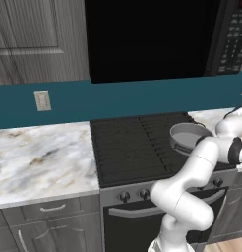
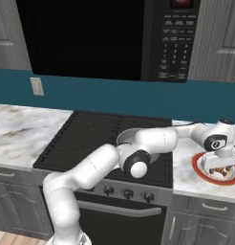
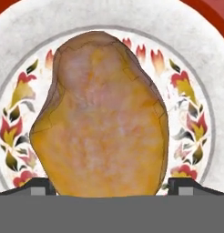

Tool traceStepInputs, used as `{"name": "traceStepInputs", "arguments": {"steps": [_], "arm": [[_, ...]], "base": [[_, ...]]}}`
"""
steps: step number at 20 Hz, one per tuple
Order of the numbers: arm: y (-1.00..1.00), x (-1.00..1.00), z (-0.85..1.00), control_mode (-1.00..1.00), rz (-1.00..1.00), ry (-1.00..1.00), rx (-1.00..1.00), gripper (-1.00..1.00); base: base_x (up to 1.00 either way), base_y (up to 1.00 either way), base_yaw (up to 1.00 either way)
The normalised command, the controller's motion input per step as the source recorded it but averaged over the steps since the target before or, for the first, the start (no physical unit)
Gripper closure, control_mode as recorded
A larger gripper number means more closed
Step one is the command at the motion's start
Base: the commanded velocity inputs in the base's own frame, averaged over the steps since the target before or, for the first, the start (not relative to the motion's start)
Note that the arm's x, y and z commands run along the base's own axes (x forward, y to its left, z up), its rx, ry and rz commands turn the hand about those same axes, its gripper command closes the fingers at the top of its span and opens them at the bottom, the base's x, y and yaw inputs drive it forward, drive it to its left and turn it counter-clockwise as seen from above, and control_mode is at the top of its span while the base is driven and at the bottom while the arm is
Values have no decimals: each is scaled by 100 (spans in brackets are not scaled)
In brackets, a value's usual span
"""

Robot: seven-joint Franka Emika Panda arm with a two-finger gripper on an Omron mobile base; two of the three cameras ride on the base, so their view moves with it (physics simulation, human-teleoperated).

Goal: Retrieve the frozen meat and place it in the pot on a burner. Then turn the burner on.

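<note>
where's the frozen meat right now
The frozen meat lies on the red-rimmed plate on the counter right of the cooktop, between the gripper fingertips in the hand view.

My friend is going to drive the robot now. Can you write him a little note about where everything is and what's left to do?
Gripper: down over the plate, right of the cooktop. In the hand view a fingertip stands on each side of the meat; cannot tell if it has closed on it.
Meat: on the red-rimmed plate, on the counter.
Pot: on the right side of the cooktop, on a burner, nothing seen in it.
Done: arm has reached the meat.
Left: grip the meat, lift it, carry it left to the pot, drop it in, then turn a knob for that burner.
</note>
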Motion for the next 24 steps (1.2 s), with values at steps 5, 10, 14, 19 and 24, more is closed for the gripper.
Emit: {"name": "traceStepInputs", "arguments": {"steps": [5,10,14,19,24], "arm": [[0,0,-19,-100,0,0,6,100],[0,0,0,-100,0,0,0,100],[16,-23,26,-100,3,-2,0,100],[37,-64,29,-100,2,-6,0,100],[56,-82,6,-100,0,-6,0,100]], "base": [[0,0,0],[0,0,0],[0,0,0],[0,0,0],[0,0,0]]}}
